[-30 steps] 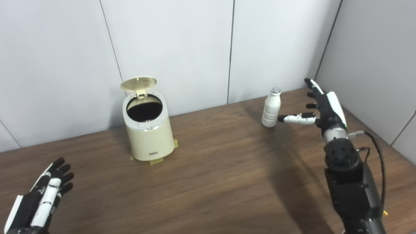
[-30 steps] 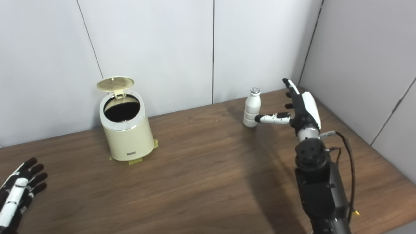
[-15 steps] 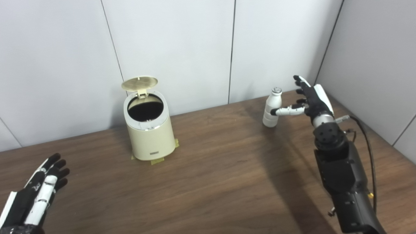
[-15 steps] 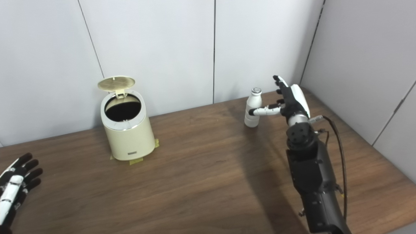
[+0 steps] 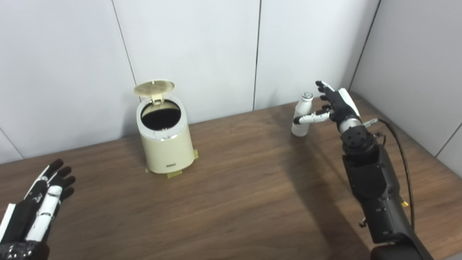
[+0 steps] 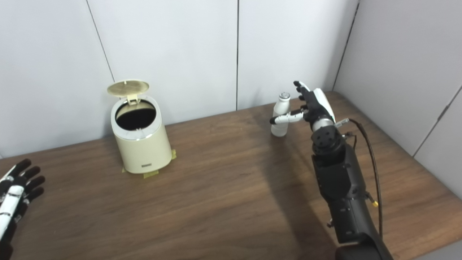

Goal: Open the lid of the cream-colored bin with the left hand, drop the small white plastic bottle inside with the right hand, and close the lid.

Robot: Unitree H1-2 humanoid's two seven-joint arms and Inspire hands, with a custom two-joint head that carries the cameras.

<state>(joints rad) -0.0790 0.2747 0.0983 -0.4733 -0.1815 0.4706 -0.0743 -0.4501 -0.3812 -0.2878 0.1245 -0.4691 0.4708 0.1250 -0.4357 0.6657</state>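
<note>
Nearest the camera, at the lower left of the frame, the robot's black-and-white left hand [image 5: 39, 202] is hovering over the dark wooden tabletop [image 5: 234, 195] with fingers spread flat, holding nothing and looking like it's waiting its turn.

A bit further in, left of centre, the cream-colored cylindrical bin [image 5: 164, 144] is sitting on strips of yellowish tape, and its round flip lid [image 5: 154, 87] is standing up off the back rim, so the dark mouth is wide open. I'd say the opening step is done.

Further back, in the upper right of the frame near the wall corner, the black-and-white right hand [image 6: 312, 104] is reaching around the small white plastic bottle [image 6: 280, 115], which is standing upright on the tabletop. The hand is open: the thumb is crossing the front of the bottle's body and the other fingers are stretching up just beside the cap. Can't tell for sure whether anything is actually touching yet, but nothing's wrapped around it.

What's bugging me: that bottle looks tall, narrow and light, so if the thumb pushes before the fingers are closing behind it, it's probably tipping over and rolling toward the wall. Smooth plastic could also slip in a loose grip on the long carry over to the bin, which is well apart from it.
</note>
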